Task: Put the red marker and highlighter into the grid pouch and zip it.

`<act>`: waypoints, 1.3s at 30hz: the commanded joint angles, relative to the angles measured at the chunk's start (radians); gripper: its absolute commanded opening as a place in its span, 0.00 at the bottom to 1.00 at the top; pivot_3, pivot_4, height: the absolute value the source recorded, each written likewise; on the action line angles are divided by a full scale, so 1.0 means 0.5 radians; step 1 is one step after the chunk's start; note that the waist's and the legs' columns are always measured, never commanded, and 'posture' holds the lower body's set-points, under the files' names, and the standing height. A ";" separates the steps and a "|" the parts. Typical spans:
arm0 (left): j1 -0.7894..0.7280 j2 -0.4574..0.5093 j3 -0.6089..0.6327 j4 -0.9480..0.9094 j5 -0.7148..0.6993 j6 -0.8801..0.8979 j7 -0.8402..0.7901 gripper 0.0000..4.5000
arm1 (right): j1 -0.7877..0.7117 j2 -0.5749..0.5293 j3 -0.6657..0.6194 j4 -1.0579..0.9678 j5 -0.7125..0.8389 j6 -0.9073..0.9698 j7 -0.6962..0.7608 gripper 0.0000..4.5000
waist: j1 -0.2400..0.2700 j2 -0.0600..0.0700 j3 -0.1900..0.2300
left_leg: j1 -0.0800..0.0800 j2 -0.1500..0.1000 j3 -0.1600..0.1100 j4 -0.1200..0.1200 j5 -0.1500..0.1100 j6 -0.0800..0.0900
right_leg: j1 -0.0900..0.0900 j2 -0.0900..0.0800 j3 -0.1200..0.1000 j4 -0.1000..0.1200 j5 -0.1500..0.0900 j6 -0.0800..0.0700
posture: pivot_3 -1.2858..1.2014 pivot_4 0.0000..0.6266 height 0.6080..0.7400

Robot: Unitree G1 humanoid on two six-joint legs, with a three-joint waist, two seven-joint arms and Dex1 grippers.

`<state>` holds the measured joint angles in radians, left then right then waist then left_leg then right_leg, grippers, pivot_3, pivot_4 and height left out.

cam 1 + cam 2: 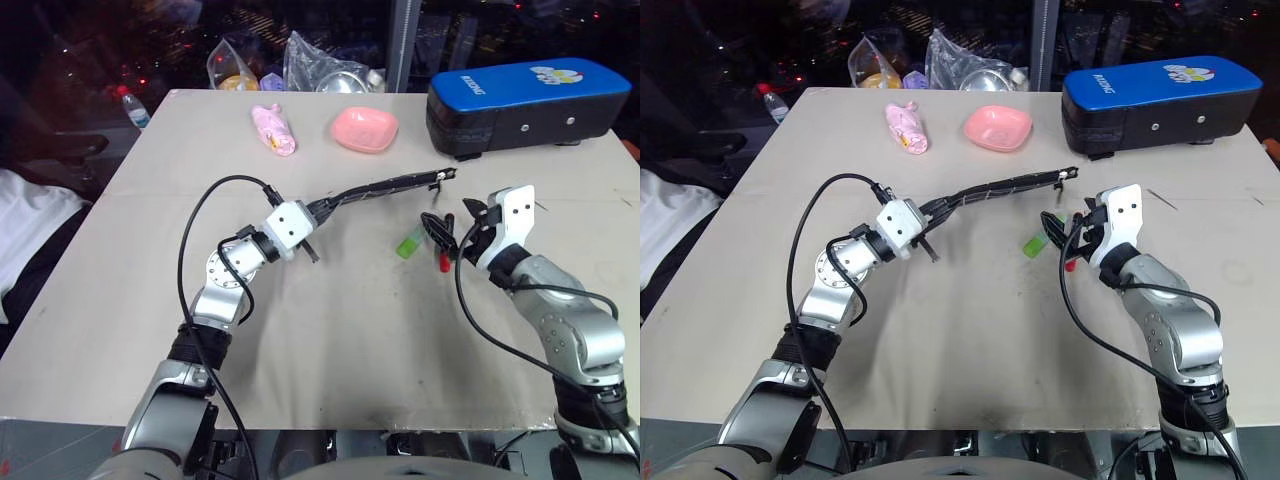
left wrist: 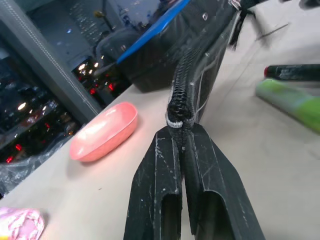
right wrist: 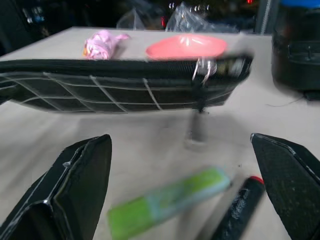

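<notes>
Two grippers engaged: left gripper (image 2: 182, 150) jaws pinch grid pouch (image 3: 115, 85) end, apparently airborne. Right gripper (image 3: 182, 192) jaws spread before highlighter (image 3: 167, 202) and red marker (image 3: 235, 207) below pouch; centre on one pen.

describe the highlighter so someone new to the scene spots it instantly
Start at the big blue-and-black case at the table's far right corner and come toward the robot to the right tool. The highlighter lies flat just beside its open fingers. It is short, chunky and light green; the red marker alongside is slimmer.
</notes>
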<state>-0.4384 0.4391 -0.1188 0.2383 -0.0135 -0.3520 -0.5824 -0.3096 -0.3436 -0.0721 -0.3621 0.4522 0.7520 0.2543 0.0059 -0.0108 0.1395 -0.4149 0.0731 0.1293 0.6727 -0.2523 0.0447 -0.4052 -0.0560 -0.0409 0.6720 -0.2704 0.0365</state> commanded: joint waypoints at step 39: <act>0.329 -0.068 -0.032 -0.408 0.231 0.148 0.188 0.00 | -0.519 0.085 0.080 0.662 -0.247 -0.140 0.171 0.38 | -0.037 0.000 0.000 | -0.003 0.001 0.008 -0.004 0.000 0.000 | -0.011 -0.001 0.007 0.006 0.000 0.000 | 0.52 0.24 1.00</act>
<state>-0.2717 0.4046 -0.1396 0.0559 0.0988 -0.2632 -0.4976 -0.5395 -0.3054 -0.0204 -0.0147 0.3297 0.7087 0.3410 -0.0124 -0.0107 0.1396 -0.4162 0.0737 0.1331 0.6705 -0.2522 0.0445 -0.4106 -0.0563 -0.0372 0.6749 -0.2704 0.0365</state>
